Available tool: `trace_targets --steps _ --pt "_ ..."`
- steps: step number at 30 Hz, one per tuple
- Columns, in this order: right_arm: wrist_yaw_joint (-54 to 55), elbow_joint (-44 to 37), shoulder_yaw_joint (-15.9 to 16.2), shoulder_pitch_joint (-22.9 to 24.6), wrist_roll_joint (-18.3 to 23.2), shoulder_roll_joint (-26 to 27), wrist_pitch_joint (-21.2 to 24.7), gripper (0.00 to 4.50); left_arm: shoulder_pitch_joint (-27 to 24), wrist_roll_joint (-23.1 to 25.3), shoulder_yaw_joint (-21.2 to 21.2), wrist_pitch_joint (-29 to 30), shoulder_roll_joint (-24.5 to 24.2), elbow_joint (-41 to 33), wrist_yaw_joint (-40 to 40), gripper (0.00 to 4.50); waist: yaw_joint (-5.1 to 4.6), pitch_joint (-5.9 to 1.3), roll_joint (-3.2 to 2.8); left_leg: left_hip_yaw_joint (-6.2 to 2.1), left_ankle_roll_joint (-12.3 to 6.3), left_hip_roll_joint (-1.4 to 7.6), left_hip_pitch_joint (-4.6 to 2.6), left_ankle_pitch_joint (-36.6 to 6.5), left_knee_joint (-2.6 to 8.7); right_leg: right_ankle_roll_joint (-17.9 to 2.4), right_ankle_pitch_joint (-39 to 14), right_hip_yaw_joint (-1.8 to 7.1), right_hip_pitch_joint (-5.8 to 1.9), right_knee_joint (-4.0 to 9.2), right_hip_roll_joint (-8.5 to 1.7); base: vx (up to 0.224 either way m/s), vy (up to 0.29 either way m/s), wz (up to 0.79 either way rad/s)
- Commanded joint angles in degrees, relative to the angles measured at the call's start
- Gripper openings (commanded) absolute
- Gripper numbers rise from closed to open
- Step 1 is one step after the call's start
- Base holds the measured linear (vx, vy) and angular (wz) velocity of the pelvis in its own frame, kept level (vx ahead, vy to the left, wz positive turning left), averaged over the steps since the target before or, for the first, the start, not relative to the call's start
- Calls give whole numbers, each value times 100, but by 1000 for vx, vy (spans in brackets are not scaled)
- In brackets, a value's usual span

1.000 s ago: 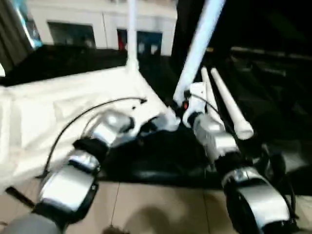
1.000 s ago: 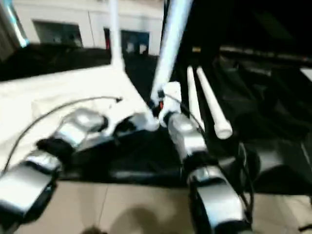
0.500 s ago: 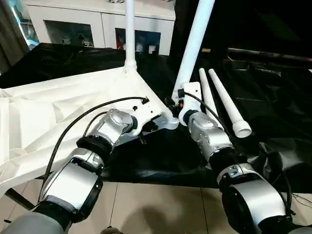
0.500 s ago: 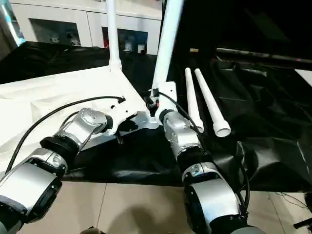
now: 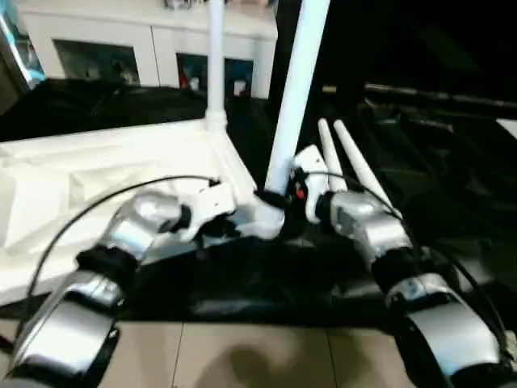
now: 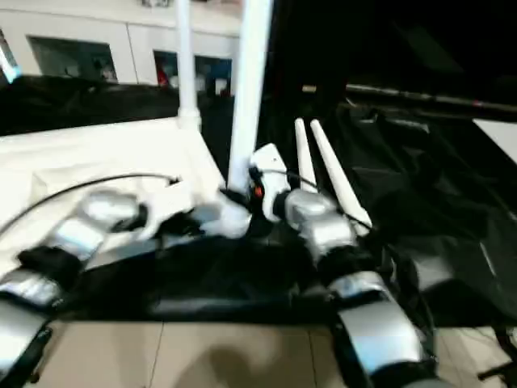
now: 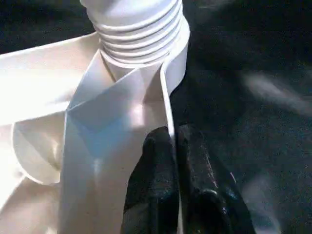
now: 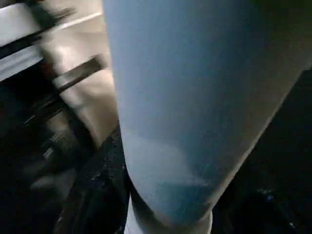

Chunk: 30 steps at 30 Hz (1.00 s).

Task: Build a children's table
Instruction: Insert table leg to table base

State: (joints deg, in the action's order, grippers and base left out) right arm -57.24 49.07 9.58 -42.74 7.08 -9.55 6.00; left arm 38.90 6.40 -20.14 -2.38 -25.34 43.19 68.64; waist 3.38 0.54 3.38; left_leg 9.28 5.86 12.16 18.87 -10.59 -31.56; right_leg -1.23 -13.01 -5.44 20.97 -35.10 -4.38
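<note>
The children's table top point(image 5: 97, 174) lies upside down on black cloth, ribs up. One white leg point(image 5: 215, 65) stands in the far corner socket. A second leg point(image 5: 295, 89) rises from the near corner, its threaded end point(image 7: 139, 29) sitting in the socket. My right gripper point(image 5: 280, 192) is shut on this leg low down, and the leg point(image 8: 185, 107) looms close in the right wrist view. My left gripper point(image 7: 174, 139) is shut on the top's thin rim wall point(image 7: 168, 92) just beside that socket. Two loose legs point(image 5: 343, 158) lie side by side to the right.
Black cloth point(image 5: 436, 162) covers the work surface and hangs in folds at the right. A white cabinet point(image 5: 121, 48) stands at the back. Beige floor tiles point(image 5: 258, 356) show along the near edge. A black cable point(image 5: 97, 210) arcs over my left forearm.
The view has shifted and blurred. The leg in my right gripper stands a little more upright than before. Both grips are unchanged.
</note>
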Motion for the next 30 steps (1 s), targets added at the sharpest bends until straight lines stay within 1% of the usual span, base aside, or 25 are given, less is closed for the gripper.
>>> trace_targets --steps 1,2,3,5,7,10,12,14,16,17,19,20,21,22,23,25,26,27,28,29,30 --pt "-393 769 730 650 -676 -195 494 186 -64 -103 -298 -228 31 -432 819 0 5 -141 -128 12 -224 188 85 -969 324 -1337 27 356 -210 341 -400 69 -6 0" --pt "-550 724 772 666 -693 -271 461 186 -90 -132 -302 -223 -23 -513 910 0 22 -151 -136 25 -242 199 56 -867 314 -1374 243 345 -202 330 -400 51 2 -1" --pt "-568 718 777 668 -694 -280 460 186 -93 -136 -303 -223 -31 -524 922 0 17 -152 -128 38 -248 204 50 -852 312 -1389 300 341 -207 321 -391 51 2 -1" --pt "-703 681 811 690 -711 -341 406 186 -82 -128 -295 -236 -56 -521 904 0 31 -158 -125 45 -201 206 28 -933 318 -1381 146 339 -205 330 -397 0 0 0" --pt "-755 658 848 712 -747 -377 326 186 -64 -97 -292 -238 -62 -506 838 0 44 -151 -129 48 -130 214 13 -1124 333 -1347 -168 346 -195 361 -411 0 0 0" --pt "-803 578 858 779 -768 -398 211 186 -55 -19 -272 -256 -44 -502 658 0 70 -115 -129 46 1 215 -18 -1568 366 -1174 -965 370 -151 453 -429 0 0 0" --pt "-815 566 852 795 -760 -395 182 186 -49 0 -269 -277 -37 -491 622 0 79 -110 -118 36 33 214 -8 -1621 382 -1081 -1183 376 -157 467 -426 0 0 0" --pt "-786 551 842 814 -779 -395 121 186 -49 48 -254 -290 -42 -501 571 0 82 -116 -124 32 58 218 -19 -1630 386 -1048 -1206 382 -145 470 -425 0 0 0" --pt "-776 561 815 832 -771 -382 62 186 -20 84 -225 -291 -32 -462 495 0 87 -118 -123 32 60 218 -21 -1602 387 -1059 -1122 384 -144 463 -421 0 0 0" --pt "-721 598 799 844 -771 -364 -36 186 13 123 -216 -303 -26 -408 395 0 88 -119 -122 36 54 217 -24 -1600 387 -1066 -1080 383 -140 461 -414 0 0 0" --pt "-672 634 776 859 -761 -341 -115 186 42 167 -213 -330 -23 -351 296 0 91 -107 -121 34 53 214 -24 -1666 393 -1050 -1168 383 -133 475 -416 0 0 0" --pt "-653 642 763 864 -755 -334 -129 186 48 177 -212 -347 -22 -339 274 0 91 -91 -120 33 57 210 -32 -1792 399 -1005 -1405 384 -119 501 -420 0 0 0" --pt "-541 661 715 881 -741 -310 -192 186 63 199 -200 -345 -17 -307 206 0 97 -84 -123 29 69 210 -54 -1928 399 -946 -1680 390 -94 535 -433 0 0 0" --pt "-467 671 664 898 -711 -287 -200 186 73 204 -185 -356 -9 -284 162 0 95 -75 -116 20 80 206 -56 -2009 403 -883 -1894 394 -85 555 -438 0 0 0" --pt "-343 677 589 928 -669 -250 -226 186 88 202 -153 -357 2 -259 93 0 94 -62 -125 14 91 208 -60 -2056 411 -859 -1964 398 -73 563 -436 0 0 0" --pt "-147 696 499 982 -622 -185 -291 186 103 190 -118 -346 19 -240 46 0 90 -50 -120 6 113 205 -87 -2256 420 -780 -2247 398 -39 601 -441 0 0 0" --pt "-112 688 498 1018 -621 -166 -310 186 106 191 -119 -348 20 -239 58 0 74 -20 -128 -13 122 193 -95 -2480 428 -680 -2622 386 -17 643 -438 -53 -1 -1" --pt "-110 684 501 1026 -623 -164 -314 186 106 191 -120 -349 19 -239 62 0 62 -16 -128 -41 131 193 -107 -2619 437 -557 -2958 374 -5 676 -451 -53 -1 -1" --pt "-117 665 514 1052 -627 -160 -324 186 110 192 -121 -349 19 -237 78 0 59 -21 -144 -53 136 194 -111 -2649 442 -515 -3026 374 -3 684 -455 0 0 0" --pt "-128 652 517 1061 -625 -160 -326 186 113 191 -121 -349 21 -234 87 0 48 -29 -133 -57 130 196 -114 -2666 442 -481 -3040 380 8 698 -454 0 0 0" --pt "-128 651 514 1061 -619 -160 -327 186 115 190 -118 -354 25 -227 98 0 43 -34 -133 -56 117 202 -113 -2634 446 -514 -2900 386 13 686 -447 0 0 0"
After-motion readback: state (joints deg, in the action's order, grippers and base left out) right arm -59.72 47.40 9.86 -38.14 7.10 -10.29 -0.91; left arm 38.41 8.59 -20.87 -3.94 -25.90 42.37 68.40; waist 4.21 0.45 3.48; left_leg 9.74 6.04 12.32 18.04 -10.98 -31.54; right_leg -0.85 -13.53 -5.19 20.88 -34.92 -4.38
